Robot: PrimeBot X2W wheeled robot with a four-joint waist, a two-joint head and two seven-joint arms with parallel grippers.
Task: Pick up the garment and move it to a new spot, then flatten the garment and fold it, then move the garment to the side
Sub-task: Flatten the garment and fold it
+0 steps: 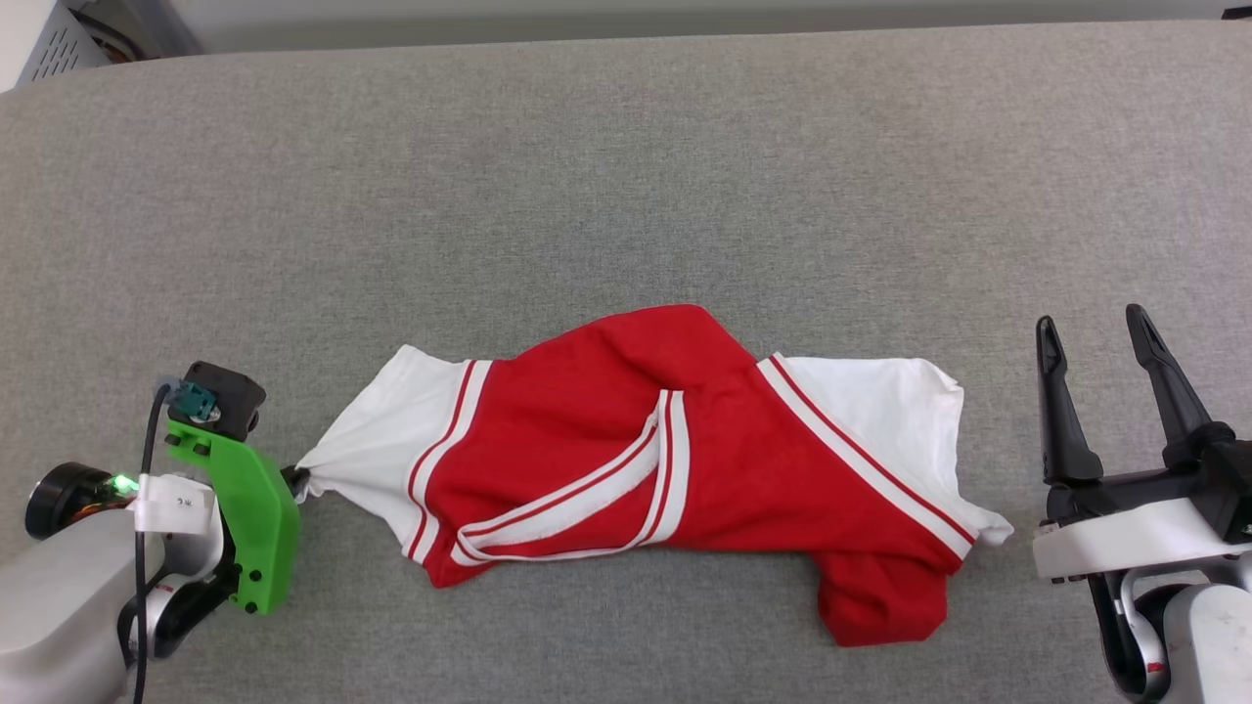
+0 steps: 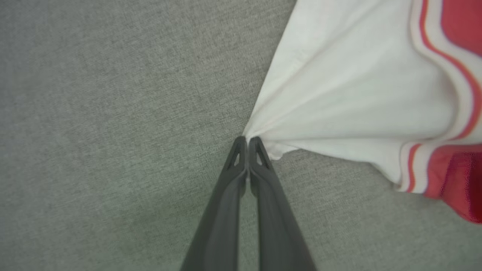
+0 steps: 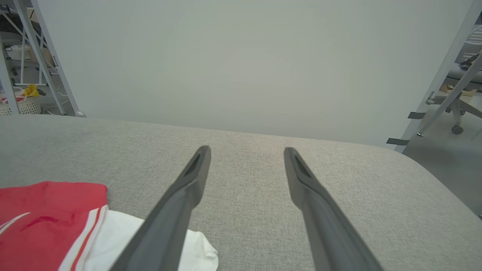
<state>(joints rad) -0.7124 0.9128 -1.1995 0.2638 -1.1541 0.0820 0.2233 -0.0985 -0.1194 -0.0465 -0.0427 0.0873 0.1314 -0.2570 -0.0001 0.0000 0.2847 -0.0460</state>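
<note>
my left gripper [image 2: 246,140] pinches the garment [image 1: 626,460] at its white corner. the garment lies crumpled on the grey fabric surface [image 1: 626,176]. my right gripper [image 1: 1090,318] is spread, near its other end. a pale wall [image 3: 241,56] stands behind the surface.

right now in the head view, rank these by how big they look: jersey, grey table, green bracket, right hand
1. grey table
2. jersey
3. right hand
4. green bracket
</note>
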